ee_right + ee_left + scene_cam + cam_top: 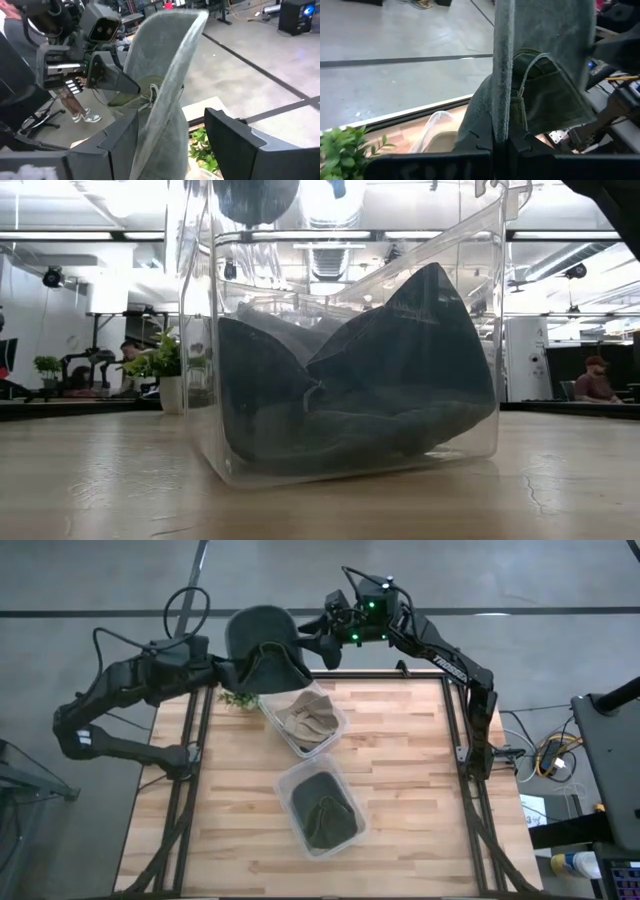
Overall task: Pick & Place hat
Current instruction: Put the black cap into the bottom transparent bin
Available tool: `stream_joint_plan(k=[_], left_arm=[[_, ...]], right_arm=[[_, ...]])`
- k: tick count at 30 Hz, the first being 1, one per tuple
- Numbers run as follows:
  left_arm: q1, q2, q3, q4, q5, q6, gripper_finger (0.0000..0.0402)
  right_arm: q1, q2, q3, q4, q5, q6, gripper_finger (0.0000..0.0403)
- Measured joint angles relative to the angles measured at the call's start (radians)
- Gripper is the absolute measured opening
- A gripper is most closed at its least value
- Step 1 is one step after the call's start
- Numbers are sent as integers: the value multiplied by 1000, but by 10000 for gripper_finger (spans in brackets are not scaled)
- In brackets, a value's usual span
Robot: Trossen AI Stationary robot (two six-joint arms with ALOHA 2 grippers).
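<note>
The light butcher-block wooden counter (400, 790) is carrying two clear plastic tubs, and both dark arms are reaching over its far edge with a dark green brimmed fabric hat (262, 640) held up in the air between them, above and just beyond the counter's far left corner. The hat is hanging limp and folding on itself, so it appears light, soft and non-slippery, unlikely to be damaged; a pinch on the brim or on a doubled fold of cloth looks the surest hold, since the crown will collapse under pressure. The nearer clear rectangular plastic tub (322, 808) is holding another dark green crumpled hat (350, 390), which is filling most of its floor and rising close to its rim in the low view. The farther clear tub (305, 720) is holding a tan folded fabric hat (308, 718) and is lying almost beneath the raised hat. The left hand (501, 142) is pressing its fingers together on an edge of the dark cloth, which is rising straight out of the grip. The right hand (172, 135) is standing spread, its two fingers on either side of a hanging fold of the hat without visibly clamping it. A small green leafy plant (238, 698) is sitting at the counter's far left corner.
</note>
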Motion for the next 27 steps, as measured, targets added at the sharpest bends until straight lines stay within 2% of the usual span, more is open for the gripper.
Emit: stream_joint_plan(k=[4,7,9,12,13,21,27], left_arm=[[1,9,0,26,26,9,4],[0,10,0,25,39,7,4],[0,10,0,25,40,9,4],[0,9,0,23,46,8,5],[0,9,0,28,47,9,5],[0,7,2,27,56,95,19],[2,9,0,30,47,176,84]], right_arm=[[4,7,0,1,0,25,211],[5,7,0,1,-2,39,178],[7,7,0,1,-19,40,138],[7,7,0,-3,-44,50,49],[6,7,0,-7,-43,47,31],[-7,1,0,-29,-64,89,11],[-9,-6,0,-49,-67,104,10]])
